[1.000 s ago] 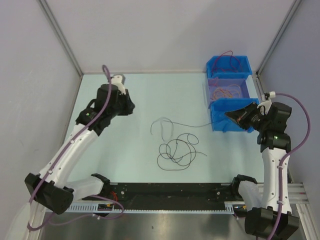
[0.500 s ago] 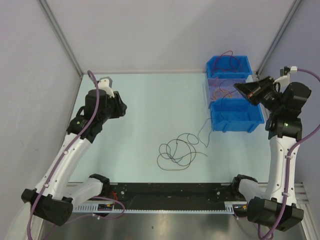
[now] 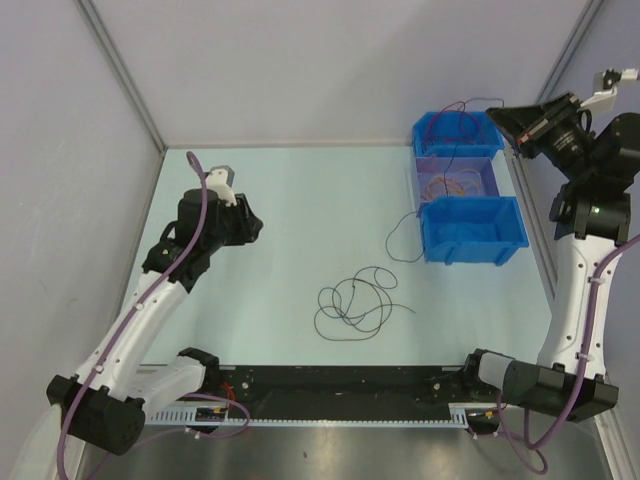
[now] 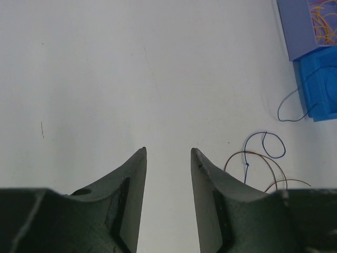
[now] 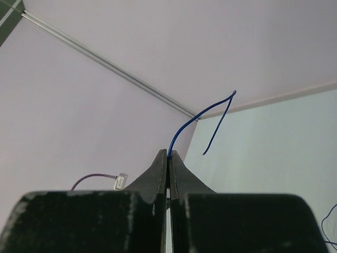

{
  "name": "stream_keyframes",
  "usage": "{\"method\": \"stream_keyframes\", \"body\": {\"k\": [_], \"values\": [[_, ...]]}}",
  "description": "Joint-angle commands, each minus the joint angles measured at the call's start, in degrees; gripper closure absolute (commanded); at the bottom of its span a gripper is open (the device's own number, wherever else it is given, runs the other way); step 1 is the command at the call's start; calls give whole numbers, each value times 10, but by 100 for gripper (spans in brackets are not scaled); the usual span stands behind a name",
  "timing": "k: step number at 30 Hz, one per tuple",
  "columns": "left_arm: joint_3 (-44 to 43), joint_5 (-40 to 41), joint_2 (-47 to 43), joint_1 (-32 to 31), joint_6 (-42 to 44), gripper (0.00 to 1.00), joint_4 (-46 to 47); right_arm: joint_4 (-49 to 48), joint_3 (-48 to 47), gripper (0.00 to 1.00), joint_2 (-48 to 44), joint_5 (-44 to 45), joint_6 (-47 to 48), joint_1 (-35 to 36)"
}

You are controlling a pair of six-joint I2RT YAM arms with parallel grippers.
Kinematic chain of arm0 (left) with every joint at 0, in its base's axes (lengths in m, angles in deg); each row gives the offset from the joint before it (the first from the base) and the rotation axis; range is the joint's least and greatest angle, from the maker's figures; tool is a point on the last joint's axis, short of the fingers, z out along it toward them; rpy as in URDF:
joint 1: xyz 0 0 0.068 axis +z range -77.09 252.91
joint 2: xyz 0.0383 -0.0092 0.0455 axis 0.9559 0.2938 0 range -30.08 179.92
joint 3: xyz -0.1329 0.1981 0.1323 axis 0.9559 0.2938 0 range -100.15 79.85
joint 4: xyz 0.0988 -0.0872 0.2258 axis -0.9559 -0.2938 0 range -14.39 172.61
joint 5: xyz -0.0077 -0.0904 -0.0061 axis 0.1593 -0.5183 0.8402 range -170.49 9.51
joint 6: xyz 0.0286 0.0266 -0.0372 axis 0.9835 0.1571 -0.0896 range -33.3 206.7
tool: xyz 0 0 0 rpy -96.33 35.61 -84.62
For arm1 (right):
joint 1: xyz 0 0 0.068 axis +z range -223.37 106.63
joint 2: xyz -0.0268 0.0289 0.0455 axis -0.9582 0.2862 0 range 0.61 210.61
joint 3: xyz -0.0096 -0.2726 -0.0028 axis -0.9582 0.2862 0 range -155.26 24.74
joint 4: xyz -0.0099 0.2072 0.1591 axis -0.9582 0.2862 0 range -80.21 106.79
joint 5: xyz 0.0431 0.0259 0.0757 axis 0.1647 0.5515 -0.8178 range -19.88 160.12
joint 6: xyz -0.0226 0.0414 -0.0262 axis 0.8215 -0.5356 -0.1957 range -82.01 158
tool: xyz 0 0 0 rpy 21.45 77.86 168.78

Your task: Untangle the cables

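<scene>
Right gripper pinches 1 blue cable (left gripper parted, empty).

Left wrist view: cable tangle at 4 o'clock partly hidden behind a finger of the left gripper; blue bin at 3 o'clock cut by the edge. Right wrist view: blue cable rising from between the pressed fingers of the right gripper.
</scene>
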Motion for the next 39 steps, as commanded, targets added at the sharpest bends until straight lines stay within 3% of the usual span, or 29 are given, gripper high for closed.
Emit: {"method": "stream_keyframes", "body": {"k": [1, 8, 15, 24, 28, 39], "values": [[7, -18, -13, 3, 12, 56, 23, -10, -88, 100, 34, 8, 7, -4], [14, -17, -19, 3, 11, 56, 25, -75, -182, 100, 99, -6, -66, -40], [15, -17, -18, 3, 11, 56, 27, -230, -255, 100, 153, -23, -193, -90], [15, -20, -13, 7, 11, 56, 27, -286, -374, 100, 216, -30, -279, -155], [15, -22, -12, 7, 11, 57, 28, -307, -343, 100, 203, -42, -286, -182], [17, -28, -6, 7, 11, 57, 29, -396, -106, 100, 152, -60, -287, -213]]}}
